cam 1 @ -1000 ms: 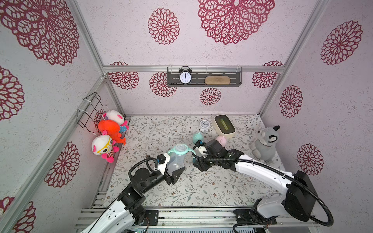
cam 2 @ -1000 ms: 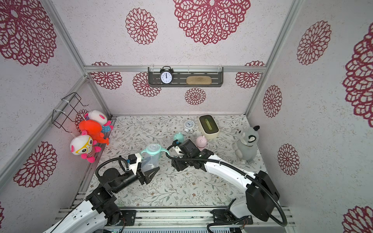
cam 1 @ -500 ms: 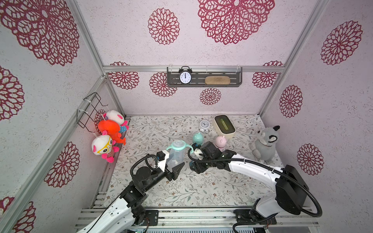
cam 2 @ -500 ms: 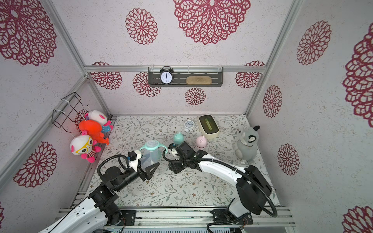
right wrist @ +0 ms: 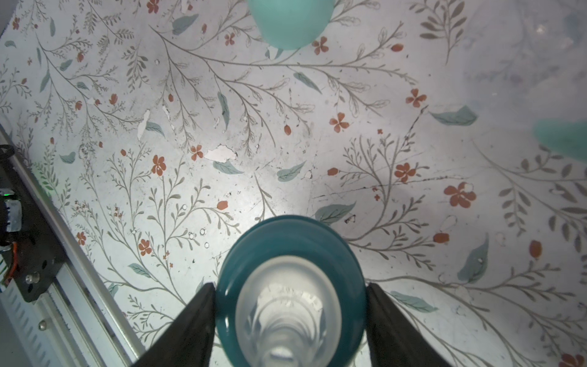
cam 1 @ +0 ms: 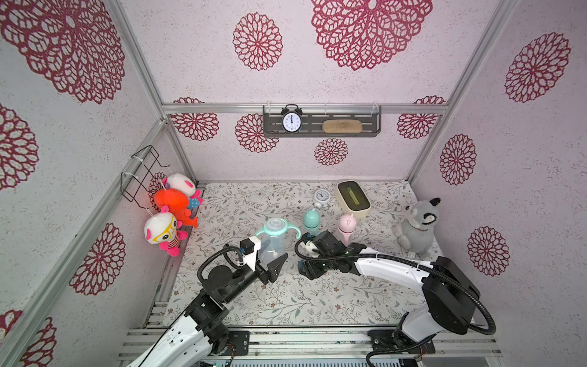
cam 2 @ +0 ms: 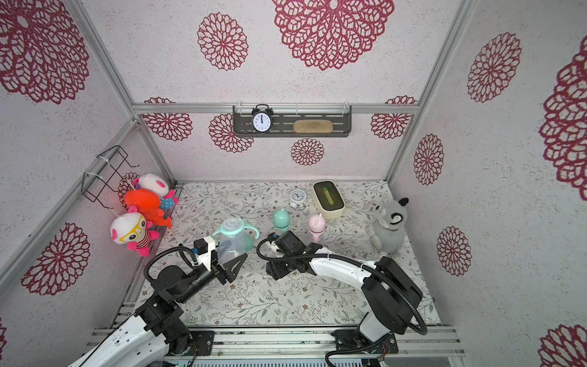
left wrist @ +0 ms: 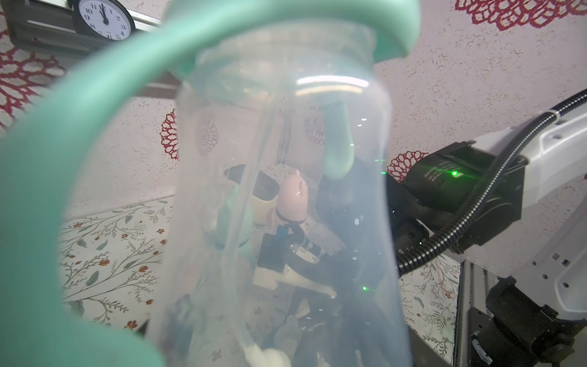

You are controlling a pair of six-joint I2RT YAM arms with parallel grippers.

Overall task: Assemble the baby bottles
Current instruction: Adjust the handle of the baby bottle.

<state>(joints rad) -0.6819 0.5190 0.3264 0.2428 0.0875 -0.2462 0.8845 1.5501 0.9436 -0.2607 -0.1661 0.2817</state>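
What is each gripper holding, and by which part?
Left gripper: clear bottle, by its lower body. Right gripper: teal nipple collar, across its rim.

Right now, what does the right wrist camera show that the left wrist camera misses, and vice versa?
Right wrist only: the round teal nipple collar with its clear silicone teat, clamped between the black fingers of the right claw. Left wrist only: a pink dome-capped bottle, the black wall clock and the right arm, seen past the clear plastic bottle with a mint two-handled ring. Both: the floral table mat; mint blurs in the right wrist view may be that ring.
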